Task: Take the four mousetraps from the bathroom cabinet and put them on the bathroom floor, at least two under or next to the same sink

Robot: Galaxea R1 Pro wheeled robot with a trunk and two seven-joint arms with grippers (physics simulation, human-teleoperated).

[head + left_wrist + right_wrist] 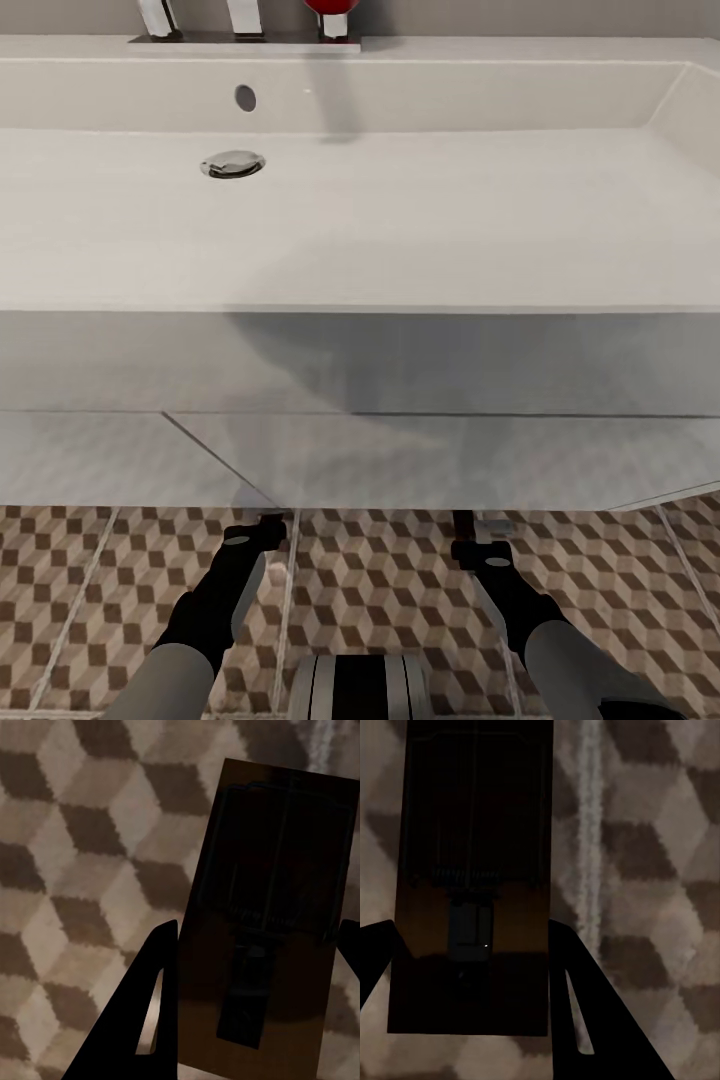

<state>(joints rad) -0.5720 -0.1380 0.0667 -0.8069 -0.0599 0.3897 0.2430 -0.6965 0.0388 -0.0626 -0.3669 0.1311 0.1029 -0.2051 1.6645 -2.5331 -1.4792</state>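
The wide white sink (360, 220) with its chrome tap (245, 20) tops the white vanity unit (400, 400). Both arms reach down to the cube-patterned bathroom floor (380, 590) at the vanity's lower edge. My left gripper (262, 528) (255, 945) is shut on a dark brown mousetrap (262, 930), its black fingers (142, 1012) against the board's long edges. Likewise, my right gripper (478, 535) (472, 967) is shut on a second mousetrap (472, 870) in shadow. Both traps are close above the tiles; I cannot tell whether they touch them. The cabinet is out of view.
The vanity front overhangs the floor right above both grippers. A red-topped tap handle stands on the ledge behind the basin. The robot's base (360, 685) sits between the arms. A pale grout line (587, 832) runs beside the right trap.
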